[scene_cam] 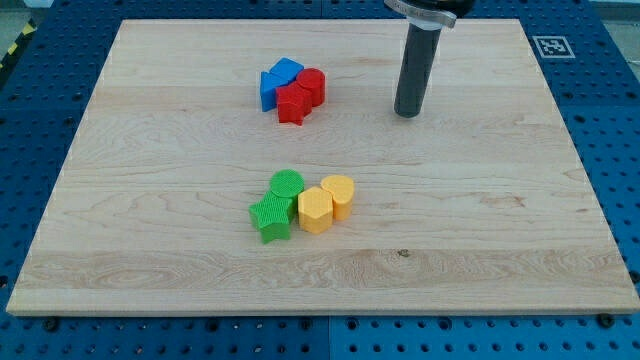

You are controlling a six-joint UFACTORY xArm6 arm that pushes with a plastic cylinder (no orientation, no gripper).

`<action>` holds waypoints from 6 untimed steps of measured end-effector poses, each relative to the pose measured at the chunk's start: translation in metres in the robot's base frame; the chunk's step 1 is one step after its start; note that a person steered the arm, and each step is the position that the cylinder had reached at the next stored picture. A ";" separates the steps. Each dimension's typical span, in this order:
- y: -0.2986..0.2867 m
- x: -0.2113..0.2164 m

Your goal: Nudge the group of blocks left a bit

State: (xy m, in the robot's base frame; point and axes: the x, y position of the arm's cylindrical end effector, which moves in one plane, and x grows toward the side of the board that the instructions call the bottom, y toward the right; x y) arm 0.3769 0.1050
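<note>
My tip (407, 113) rests on the wooden board (150, 250) at the view's upper right of centre. To its left, about a hand's width away, a tight cluster holds two blue blocks (277, 80), a red cylinder (312, 84) and a red star-shaped block (293, 104). Lower, near the board's middle, a second cluster holds a green cylinder (287, 186), a green star (270, 218), a yellow hexagon-like block (316, 210) and a yellow heart-like block (338, 194). My tip touches no block.
The board lies on a blue perforated table (610, 150). A fiducial marker (551, 46) sits at the board's top right corner. The arm's dark rod (416, 65) rises out of the view's top.
</note>
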 end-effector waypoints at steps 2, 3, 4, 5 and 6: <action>0.001 0.000; -0.001 -0.013; -0.020 -0.037; -0.071 -0.039; -0.126 -0.040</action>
